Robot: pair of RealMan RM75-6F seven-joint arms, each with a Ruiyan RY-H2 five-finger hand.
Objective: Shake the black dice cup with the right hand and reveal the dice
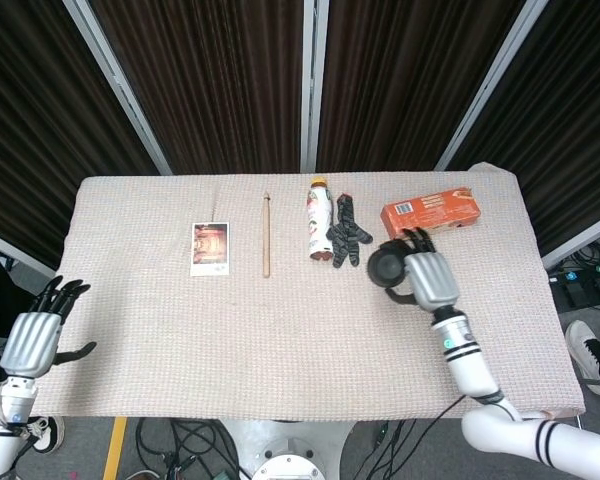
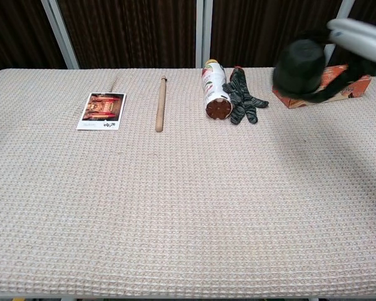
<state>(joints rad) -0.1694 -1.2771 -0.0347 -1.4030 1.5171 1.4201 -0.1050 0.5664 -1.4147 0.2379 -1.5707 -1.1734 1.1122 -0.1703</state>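
My right hand (image 1: 423, 277) grips the black dice cup (image 1: 385, 266) above the table, right of centre. The chest view shows the cup (image 2: 302, 68) raised in front of the orange box, motion-blurred, with the hand (image 2: 357, 37) at the frame's right edge. No dice show in either view. Off the table's left edge, my left hand (image 1: 32, 338) hangs with its fingers apart and nothing in it; the chest view does not show it.
Along the far side lie a photo card (image 1: 210, 247), a wooden stick (image 1: 266, 235), a lying bottle (image 1: 319, 219), a dark glove (image 1: 346, 233) and an orange box (image 1: 431, 214). A beige woven cloth (image 1: 230, 340) covers the table.
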